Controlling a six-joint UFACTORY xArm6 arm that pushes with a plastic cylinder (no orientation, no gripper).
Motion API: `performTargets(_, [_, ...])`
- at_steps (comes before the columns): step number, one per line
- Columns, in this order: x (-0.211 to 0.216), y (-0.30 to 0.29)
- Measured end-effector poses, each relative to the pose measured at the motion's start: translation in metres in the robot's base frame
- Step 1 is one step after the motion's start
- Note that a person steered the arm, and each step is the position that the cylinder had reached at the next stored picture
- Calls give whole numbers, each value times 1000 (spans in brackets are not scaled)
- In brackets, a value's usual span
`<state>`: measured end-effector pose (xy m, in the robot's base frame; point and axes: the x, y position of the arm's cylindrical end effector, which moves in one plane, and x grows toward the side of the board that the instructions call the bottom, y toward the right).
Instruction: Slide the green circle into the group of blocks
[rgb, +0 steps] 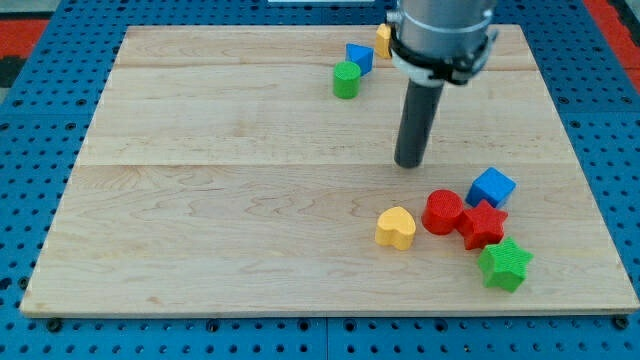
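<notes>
The green circle stands near the view's top, left of centre-right. A blue block touches it on its upper right, and a yellow block sits beyond, partly hidden by the arm. My tip rests on the board, below and to the right of the green circle and well apart from it. The group lies at the lower right: a yellow heart, a red cylinder, a blue cube, a red star and a green star.
The wooden board lies on a blue pegboard table. The arm's grey body hangs over the board's top right. The green star sits close to the board's front edge.
</notes>
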<state>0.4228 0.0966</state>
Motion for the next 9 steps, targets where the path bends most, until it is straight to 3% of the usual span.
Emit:
performTargets(1, [-23,-34])
performTargets(2, [-30,-121])
performTargets(3, [-94,-134])
performTargets(4, [-125,-122])
performTargets(6, [-100,-57])
performTargets(7, [-126,-64])
performTargets(8, [-123,1])
performTargets(9, [-90,23])
